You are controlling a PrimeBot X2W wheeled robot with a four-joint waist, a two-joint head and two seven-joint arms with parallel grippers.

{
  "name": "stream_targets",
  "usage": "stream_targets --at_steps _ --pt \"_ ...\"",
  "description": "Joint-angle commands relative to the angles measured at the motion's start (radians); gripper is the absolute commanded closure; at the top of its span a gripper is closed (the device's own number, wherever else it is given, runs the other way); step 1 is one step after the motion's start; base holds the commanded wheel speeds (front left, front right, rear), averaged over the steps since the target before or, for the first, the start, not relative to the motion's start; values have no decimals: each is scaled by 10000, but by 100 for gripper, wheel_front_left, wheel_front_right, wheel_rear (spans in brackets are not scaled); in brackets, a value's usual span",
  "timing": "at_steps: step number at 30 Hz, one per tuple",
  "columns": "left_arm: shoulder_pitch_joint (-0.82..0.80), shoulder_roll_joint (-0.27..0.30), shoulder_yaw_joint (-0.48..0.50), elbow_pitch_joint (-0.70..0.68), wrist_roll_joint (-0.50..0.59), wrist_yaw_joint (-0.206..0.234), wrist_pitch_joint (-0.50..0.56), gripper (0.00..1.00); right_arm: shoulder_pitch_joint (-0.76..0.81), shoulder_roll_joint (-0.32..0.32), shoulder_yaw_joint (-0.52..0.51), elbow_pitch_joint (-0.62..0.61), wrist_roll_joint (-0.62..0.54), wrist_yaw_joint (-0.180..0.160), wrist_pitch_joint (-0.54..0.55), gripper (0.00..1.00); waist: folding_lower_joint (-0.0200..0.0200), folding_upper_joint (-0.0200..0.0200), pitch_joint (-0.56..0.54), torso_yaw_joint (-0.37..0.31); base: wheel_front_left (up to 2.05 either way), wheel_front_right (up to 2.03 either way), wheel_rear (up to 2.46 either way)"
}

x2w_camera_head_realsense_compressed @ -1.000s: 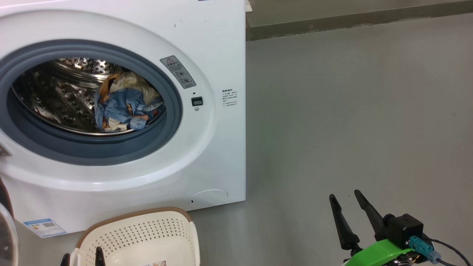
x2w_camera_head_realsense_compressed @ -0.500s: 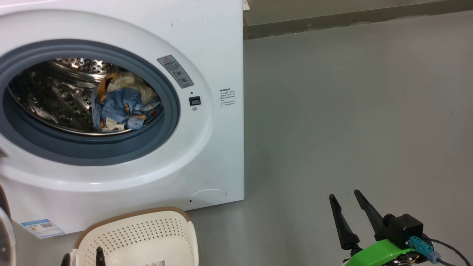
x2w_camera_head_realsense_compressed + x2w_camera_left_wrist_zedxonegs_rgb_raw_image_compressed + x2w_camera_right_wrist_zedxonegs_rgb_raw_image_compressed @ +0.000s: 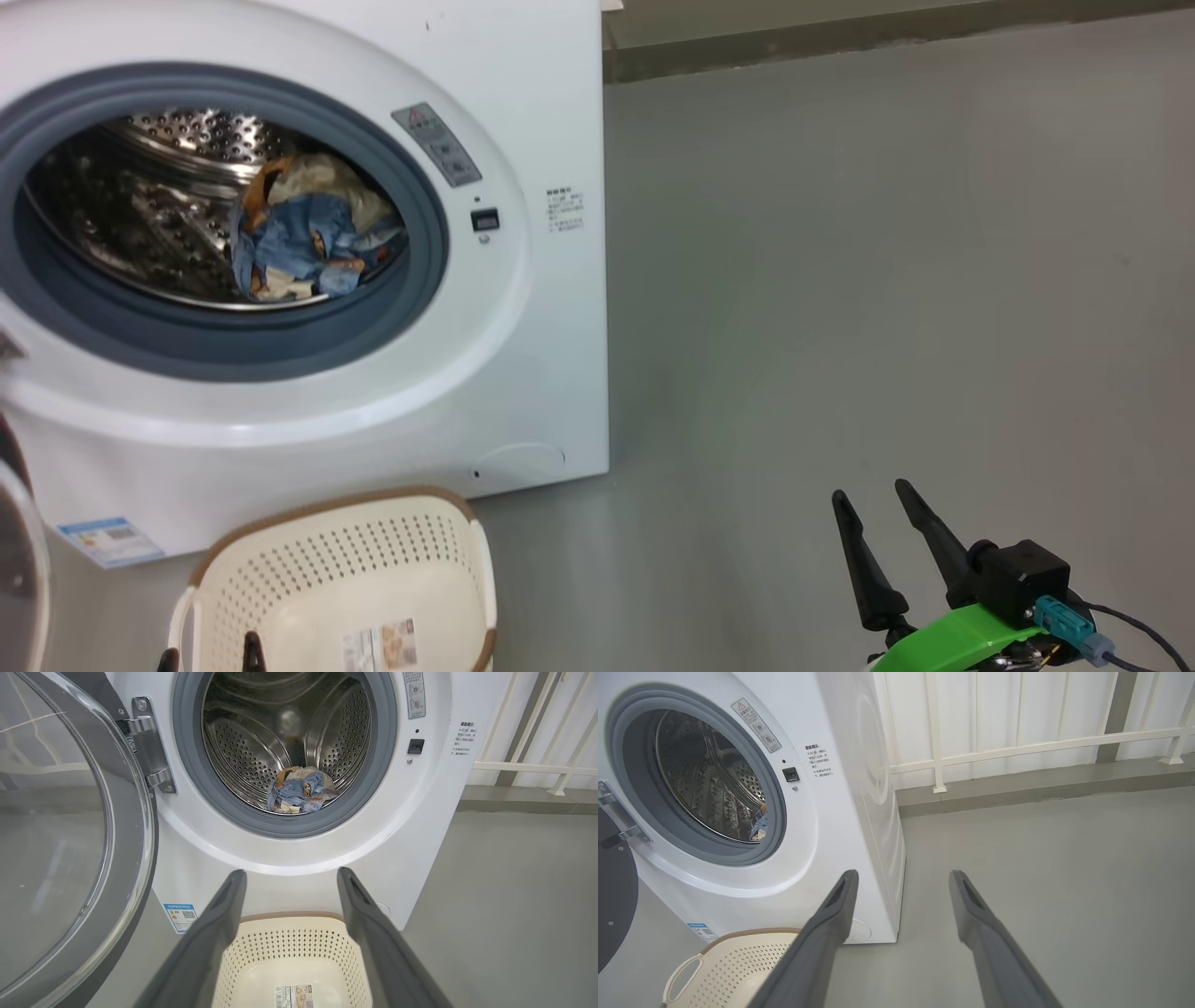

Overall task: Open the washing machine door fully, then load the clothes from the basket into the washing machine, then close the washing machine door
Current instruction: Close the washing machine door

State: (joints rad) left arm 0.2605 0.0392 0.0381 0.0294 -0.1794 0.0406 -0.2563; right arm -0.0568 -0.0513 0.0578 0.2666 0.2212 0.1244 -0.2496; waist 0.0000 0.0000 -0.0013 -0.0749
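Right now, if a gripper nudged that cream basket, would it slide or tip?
The basket probably feels light: thin perforated plastic, looking empty. It likely slides on the smooth floor. Its low, wide shape seems unlikely to tip.

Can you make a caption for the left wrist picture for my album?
Clothes lie in the washing machine, basket looks empty, door stands wide open.

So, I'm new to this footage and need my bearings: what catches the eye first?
The washer gapes, its steel drum gleaming, with blue clothes bunched at the bottom. The glass door hangs open on the left, and a cream basket sits on the floor in front, its label showing inside.
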Motion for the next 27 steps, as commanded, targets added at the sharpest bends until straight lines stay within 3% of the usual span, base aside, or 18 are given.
stream_targets --at_steps 1,13,27 --pt "-416 110 335 -186 37 22 -55 0 -190 8 215 -213 36 63 -122 0 0 0 2 -9 -213 213 0" --pt "-568 110 336 -245 -74 167 -55 0 -156 10 95 -260 34 63 -122 0 0 0 -25 139 -140 141 -1" --pt "-516 110 223 -215 -72 22 -55 0 -111 10 108 -285 4 63 -122 0 0 0 -122 513 -13 13 0"
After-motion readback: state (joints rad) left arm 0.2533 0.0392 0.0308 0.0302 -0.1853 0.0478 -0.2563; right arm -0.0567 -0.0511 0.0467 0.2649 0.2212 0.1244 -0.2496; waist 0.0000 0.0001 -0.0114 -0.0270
